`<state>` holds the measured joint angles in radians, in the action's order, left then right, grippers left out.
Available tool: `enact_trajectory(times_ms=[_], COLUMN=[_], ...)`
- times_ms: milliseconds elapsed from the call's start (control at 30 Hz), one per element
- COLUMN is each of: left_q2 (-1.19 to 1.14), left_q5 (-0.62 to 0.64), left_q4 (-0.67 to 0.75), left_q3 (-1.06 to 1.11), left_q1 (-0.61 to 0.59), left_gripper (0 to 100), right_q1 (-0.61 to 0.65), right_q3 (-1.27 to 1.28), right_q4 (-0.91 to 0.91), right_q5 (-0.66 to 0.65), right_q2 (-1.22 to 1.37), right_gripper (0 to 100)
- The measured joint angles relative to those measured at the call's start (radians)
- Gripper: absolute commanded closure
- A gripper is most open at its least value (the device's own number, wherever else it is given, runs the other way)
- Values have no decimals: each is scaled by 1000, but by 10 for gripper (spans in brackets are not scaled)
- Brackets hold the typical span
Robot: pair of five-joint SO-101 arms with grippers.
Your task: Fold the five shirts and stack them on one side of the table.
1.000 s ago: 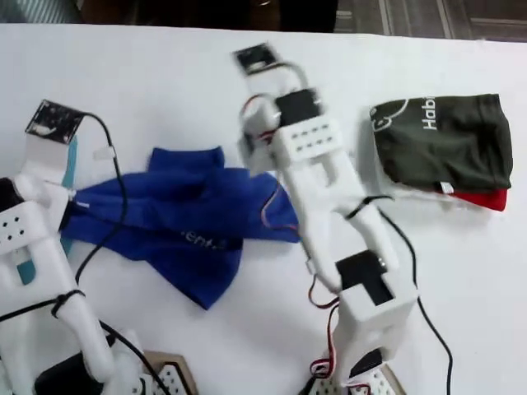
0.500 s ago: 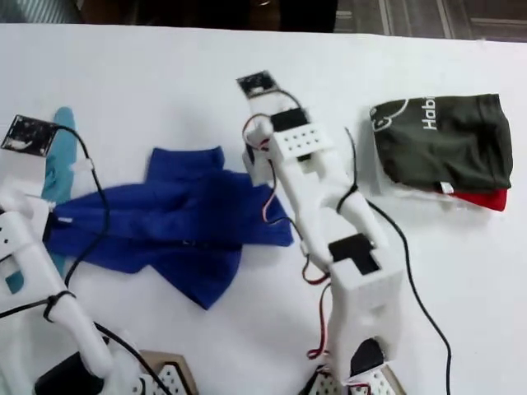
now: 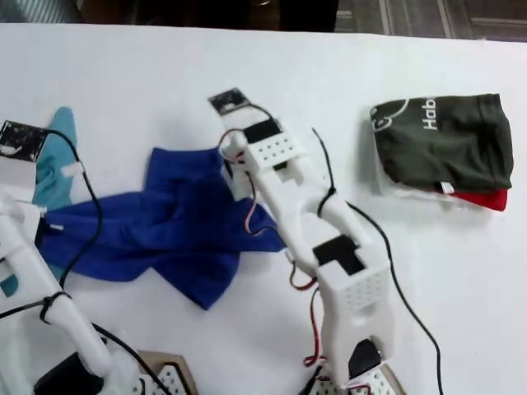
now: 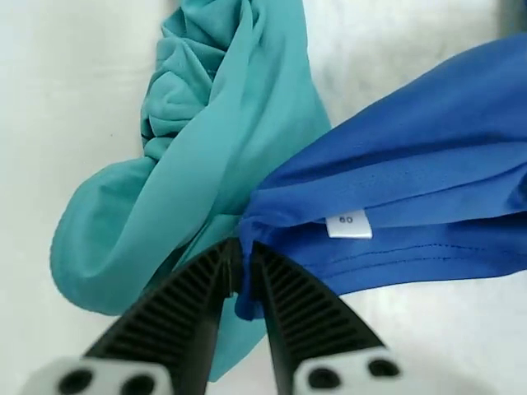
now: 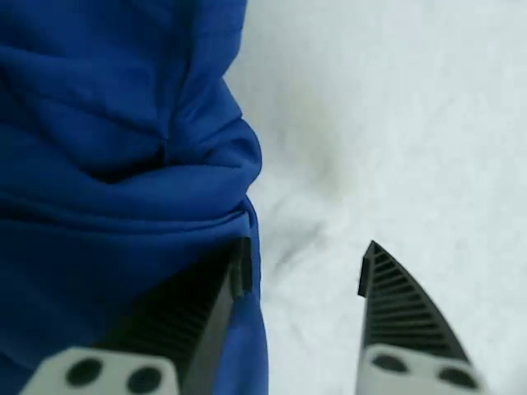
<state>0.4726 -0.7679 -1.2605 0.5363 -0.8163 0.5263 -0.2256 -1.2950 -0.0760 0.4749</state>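
A blue shirt (image 3: 177, 230) lies crumpled and stretched across the middle-left of the white table (image 3: 148, 74). My left gripper (image 4: 245, 257) is shut on a hem corner of the blue shirt (image 4: 412, 185), at its left end beside a bunched teal shirt (image 4: 218, 123). In the high view the teal shirt (image 3: 51, 156) sits at the left edge. My right gripper (image 5: 303, 265) is open at the right edge of the blue shirt (image 5: 115, 164), one finger (image 5: 235, 267) on the cloth, the other over bare table. The right arm (image 3: 280, 169) reaches over the shirt's right part.
A folded dark green shirt (image 3: 440, 140) lies on a red one (image 3: 486, 200) at the table's right side. Cables hang along both arms. The arm bases (image 3: 354, 370) stand at the near edge. The far edge of the table is bare white.
The left arm has pulled the blue shirt's corner leftward, stretching it and covering more of the teal shirt. The right arm has swung left over the shirt's right edge.
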Motion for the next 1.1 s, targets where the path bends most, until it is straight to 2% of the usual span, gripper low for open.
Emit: enact_trajectory(times_ms=[433,933,1000,1100], left_q2=[0,0,0,0], left_q5=[0,0,0,0], left_q4=[0,0,0,0], left_q3=[0,0,0,0], left_q1=[0,0,0,0], left_gripper=[974,974,974,974], right_q1=[71,152,152,152], right_q3=[21,18,18,17], right_q4=[-64,-26,-26,-26], right_q5=[0,-40,-40,-40], right_q2=[-40,103,104,104], right_gripper=[783,784,818,953])
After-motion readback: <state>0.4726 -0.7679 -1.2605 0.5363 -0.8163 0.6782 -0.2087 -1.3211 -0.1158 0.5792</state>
